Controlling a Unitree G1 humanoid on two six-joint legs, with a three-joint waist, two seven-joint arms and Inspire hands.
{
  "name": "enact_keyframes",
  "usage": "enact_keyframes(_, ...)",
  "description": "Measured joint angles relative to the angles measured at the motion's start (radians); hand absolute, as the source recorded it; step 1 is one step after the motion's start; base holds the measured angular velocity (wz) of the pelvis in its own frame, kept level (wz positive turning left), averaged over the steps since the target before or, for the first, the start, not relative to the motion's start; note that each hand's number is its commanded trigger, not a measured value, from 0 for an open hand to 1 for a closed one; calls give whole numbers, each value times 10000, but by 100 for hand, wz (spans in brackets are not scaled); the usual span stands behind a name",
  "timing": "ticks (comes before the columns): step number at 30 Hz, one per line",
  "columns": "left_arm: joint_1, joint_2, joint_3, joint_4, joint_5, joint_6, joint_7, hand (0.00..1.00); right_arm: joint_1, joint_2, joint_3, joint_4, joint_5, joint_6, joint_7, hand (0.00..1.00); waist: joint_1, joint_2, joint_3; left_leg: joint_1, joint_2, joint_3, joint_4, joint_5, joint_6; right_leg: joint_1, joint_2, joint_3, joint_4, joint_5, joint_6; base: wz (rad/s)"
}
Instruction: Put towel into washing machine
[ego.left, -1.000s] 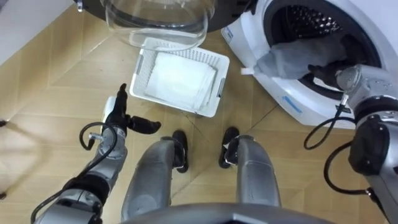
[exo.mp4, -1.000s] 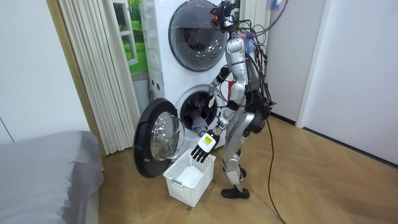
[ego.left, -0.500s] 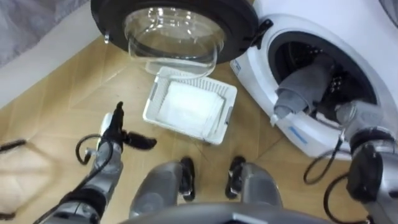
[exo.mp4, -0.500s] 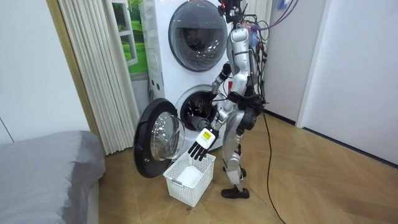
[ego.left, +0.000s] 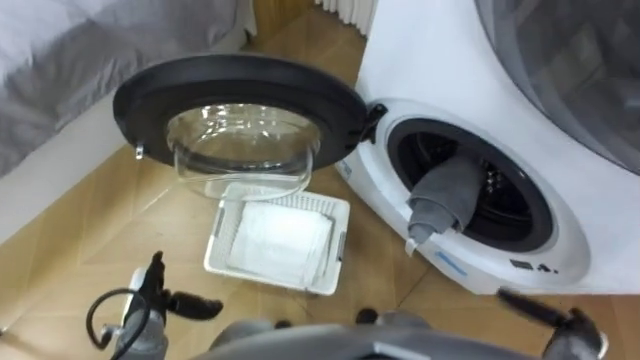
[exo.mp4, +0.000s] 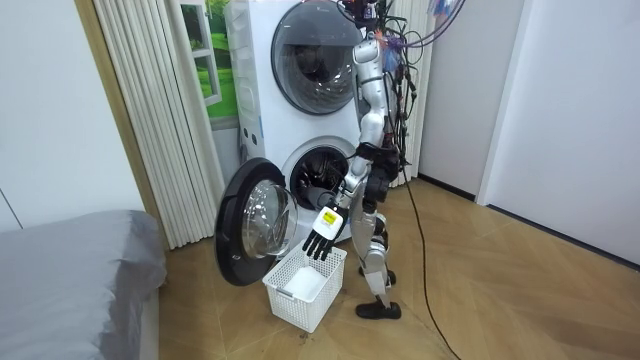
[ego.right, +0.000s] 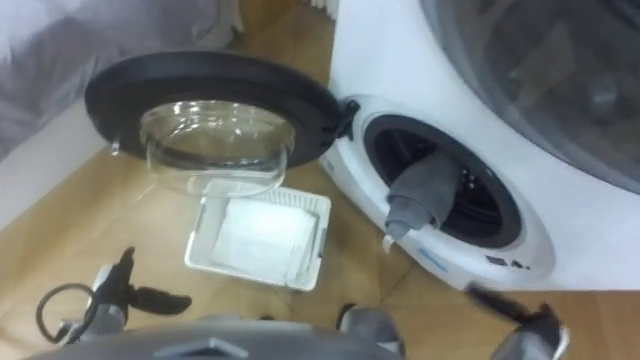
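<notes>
A grey towel (ego.left: 440, 195) lies in the mouth of the lower washing machine (ego.left: 470, 190), and one end droops over the drum's front lip. A white tag hangs from that end. My right hand (ego.left: 535, 305) shows at the lower right, clear of the drum, with straight fingers and nothing in it. My left hand (ego.left: 152, 298) is at the lower left, open, thumb spread, near the floor beside the basket. In the room view I stand upright before the washer, my left hand (exo.mp4: 322, 233) hanging over the basket (exo.mp4: 305, 285).
The round glass door (ego.left: 240, 130) stands swung open to the left of the drum. Below it on the wooden floor sits an empty white laundry basket (ego.left: 222, 230). A second machine (exo.mp4: 318, 55) is stacked above. A grey bed (exo.mp4: 70, 270) lies at the room view's left.
My right hand has come out of the drum and let go of the grey towel, which stays draped over the lip. I have straightened up, so the eye views lifted.
</notes>
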Motion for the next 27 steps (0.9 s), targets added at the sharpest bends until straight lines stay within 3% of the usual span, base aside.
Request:
enact_keyframes(4, 236, -7, 28, 217, -69, -11, -10, 0, -133, 232, 115, 297, -1052, 9, 774, 0, 31, 107, 100, 637, 42, -6, -369, -11, -108, 530, 100, -18, -173, 10, -14, -1)
enact_keyframes(7, 472, -36, 166, 220, -55, -11, -11, 0, -125, 351, 172, 274, -1643, 3, 1124, 0, 39, 161, 110, 891, 37, -7, -509, -2, -144, 749, 144, -55, -210, 9, -14, 0)
enact_keyframes(15, 452, -143, 420, 229, 51, 55, -280, 0, 77, 655, 854, 434, -1618, 82, 2075, 0, 70, 67, 172, 1378, 25, -23, -678, 11, -180, 1264, 189, -79, -372, 7, -14, 0)
enact_keyframes(16, 383, -149, 427, 228, 52, 136, -383, 0, 91, 711, 851, 466, -1619, 122, 2228, 0, 76, 34, 220, 1500, 54, -19, -731, 9, -184, 1365, 197, -68, -397, 6, -12, 0)
enact_keyframes(21, 267, -175, 673, 224, 68, 360, -771, 0, 83, 838, 827, 692, -1616, 328, 2633, 0, 87, -99, 176, 1659, 98, 10, -769, -26, -231, 1528, 249, -42, -507, 7, -13, -3)
enact_keyframes(27, 192, -241, 695, 263, 115, 637, -952, 0, -33, 830, 801, 886, -1540, 473, 2741, 0, 69, -37, 175, 1770, 100, 18, -729, -31, -247, 1630, 304, 4, -523, 8, -16, 0)
